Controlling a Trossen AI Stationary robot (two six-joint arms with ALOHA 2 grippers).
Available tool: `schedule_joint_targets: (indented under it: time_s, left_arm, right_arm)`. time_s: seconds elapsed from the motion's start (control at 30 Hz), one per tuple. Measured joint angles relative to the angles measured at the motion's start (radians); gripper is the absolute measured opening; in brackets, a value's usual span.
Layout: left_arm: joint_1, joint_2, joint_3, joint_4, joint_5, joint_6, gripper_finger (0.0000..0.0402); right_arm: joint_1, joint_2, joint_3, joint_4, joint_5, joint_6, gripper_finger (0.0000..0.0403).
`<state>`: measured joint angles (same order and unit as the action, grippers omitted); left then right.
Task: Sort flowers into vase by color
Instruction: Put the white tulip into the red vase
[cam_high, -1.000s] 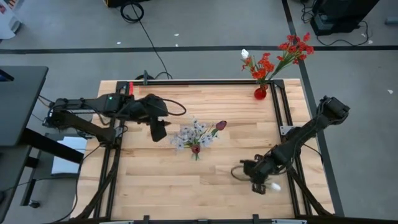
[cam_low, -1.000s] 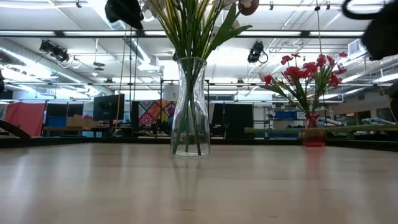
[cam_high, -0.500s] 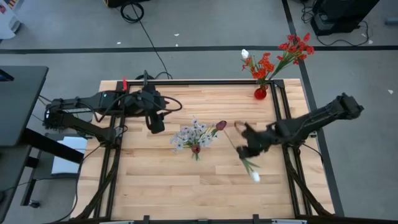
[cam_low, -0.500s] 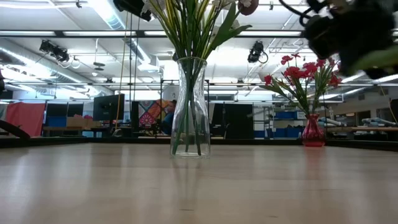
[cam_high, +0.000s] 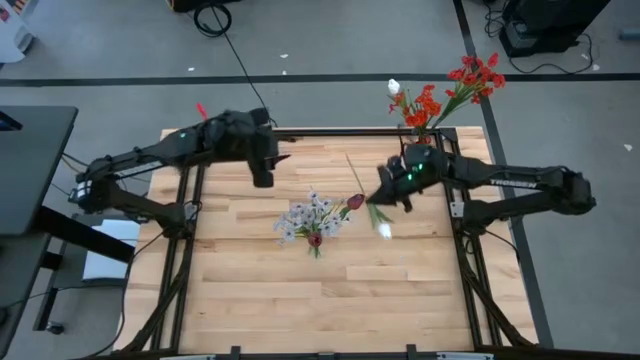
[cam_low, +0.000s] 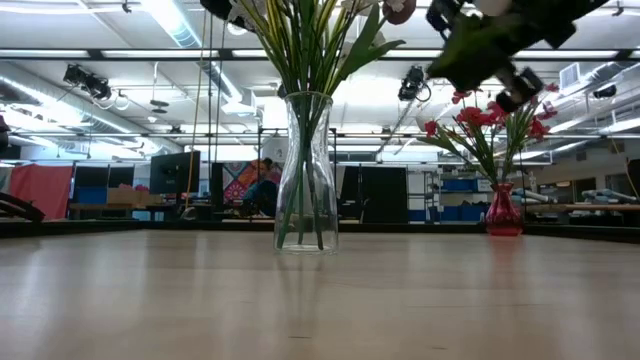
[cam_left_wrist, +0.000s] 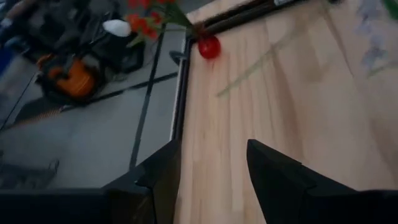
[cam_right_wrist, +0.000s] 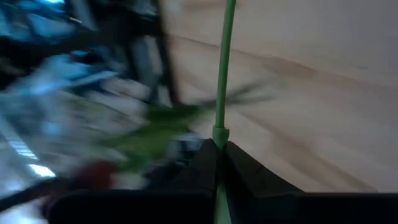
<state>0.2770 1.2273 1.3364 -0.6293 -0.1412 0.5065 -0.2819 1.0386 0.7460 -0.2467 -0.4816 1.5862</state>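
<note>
Flowers (cam_high: 313, 218) standing in a clear glass vase (cam_low: 305, 172) near the middle of the surface (cam_high: 280, 290): pale lavender-white sprays with one dark maroon tulip (cam_high: 355, 201) leaning out toward the right. Green stems crowded through the vase's narrow neck in the low view. Farther right, at the back right corner, a small red vase (cam_high: 418, 150) holding red clusters (cam_high: 470, 78) and one white bud (cam_high: 393, 87). Between the two vases, a single white-budded flower (cam_high: 384, 231) carried above the wood, its thin green stem running up past the tulip.

Left gripper (cam_high: 262, 176) hovering over the back edge, left of the clear vase, fingers (cam_left_wrist: 273, 174) apart and holding nothing. Right gripper (cam_high: 383, 196) just right of the tulip, fingers together, clamped on the green stem (cam_right_wrist: 222, 74), as shown by the right wrist view.

Surface of light wood planks with a dark frame, set on a grey floor crossed by a black cable (cam_high: 240, 60). To the far left, a dark desk corner (cam_high: 30, 160). Beyond, an open workshop hall with ceiling strip lights, monitors and a person seated far off (cam_low: 263, 185).

Against a second ago: right arm swung from the front right corner up toward the middle, bringing the white flower along; left gripper drawn back from beside the clear vase to the back edge. Both vases unmoved.
</note>
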Motion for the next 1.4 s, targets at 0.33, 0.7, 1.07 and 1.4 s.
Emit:
schedule_joint_targets:
  time_s: [0.33,0.7,1.07,1.4]
  left_arm:
    - [0.1,0.125,-0.001,0.298,0.107,0.325,0.0187]
    - [0.113,0.208,-0.001,0.517,0.222,0.489,0.0187]
    - [0.09,0.271,-0.001,0.609,0.251,0.521,0.0183]
    - [0.086,0.276,-0.001,0.656,0.143,0.537,0.0102]
  right_arm:
    - [-0.167,0.076,0.001,0.487,-0.054,0.218,0.0023]
    - [-0.191,0.197,0.001,0.872,-0.011,0.307,0.0023]
    - [-0.165,0.34,0.113,1.036,-0.051,0.323,0.0023]
    - [-0.174,0.433,0.237,1.027,-0.107,0.297,0.0025]
